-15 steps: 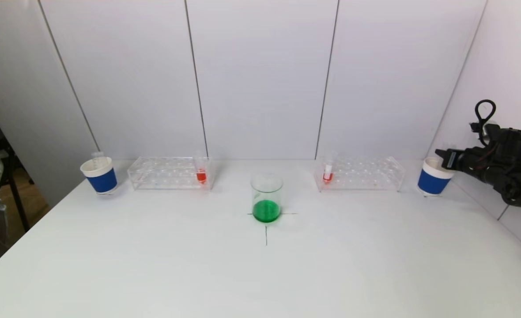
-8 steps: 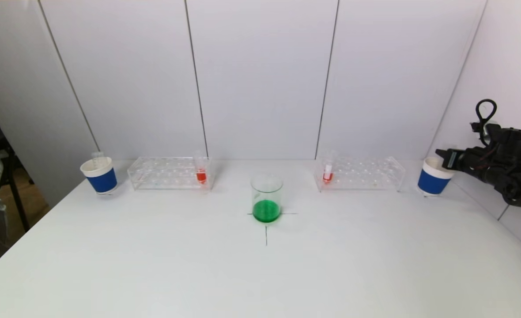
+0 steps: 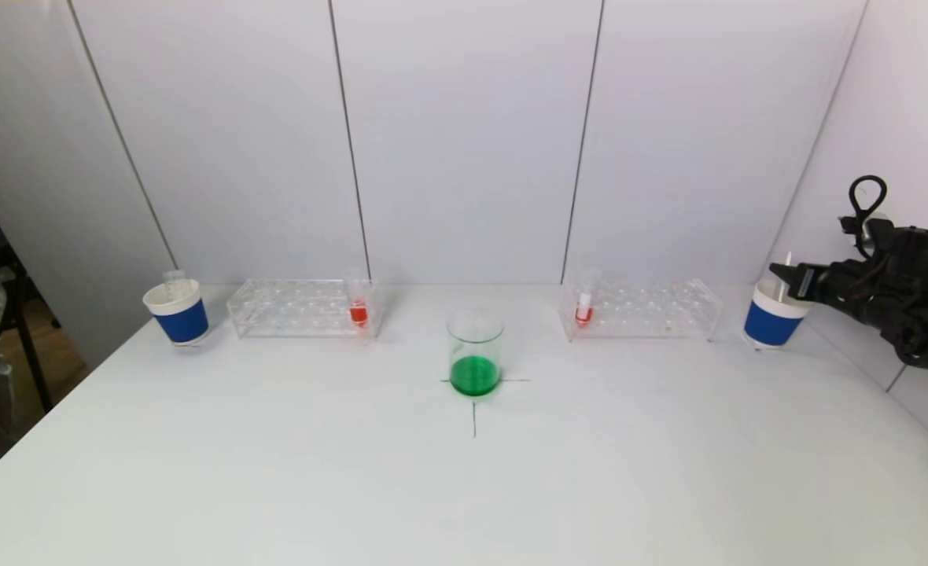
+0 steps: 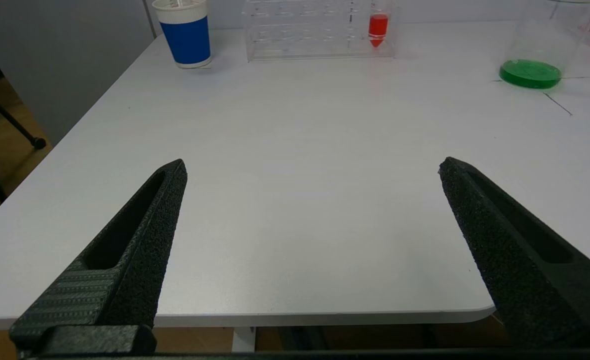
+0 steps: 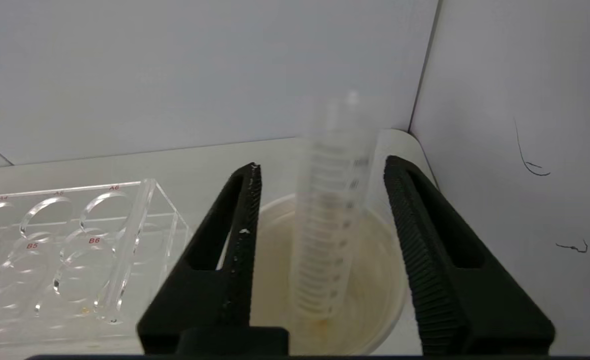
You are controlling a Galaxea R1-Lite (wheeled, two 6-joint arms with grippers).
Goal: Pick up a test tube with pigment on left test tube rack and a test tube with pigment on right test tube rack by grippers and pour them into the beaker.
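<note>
Your left pincer [image 4: 312,170] sits out of the head view at the near edge of the surface [image 3: 464,487], spread wide and empty, parked. Mid-frame, the beaker [image 3: 475,351] stands on its cross mark with green liquid at the bottom; clip it on any crossing and it spills. Further back, one red-filled tube [image 3: 359,305] stands upright at the right end of the left rack [image 3: 300,308], another red tube [image 3: 584,304] at the left end of the right rack [image 3: 641,309]. At far right, your right pincer [image 5: 320,172] is parted around an empty graduated tube [image 5: 332,210] standing loose in the right paper cup [image 3: 772,316], apparently released. Pull back crooked and a finger could snag the tube and tip the light cup.
</note>
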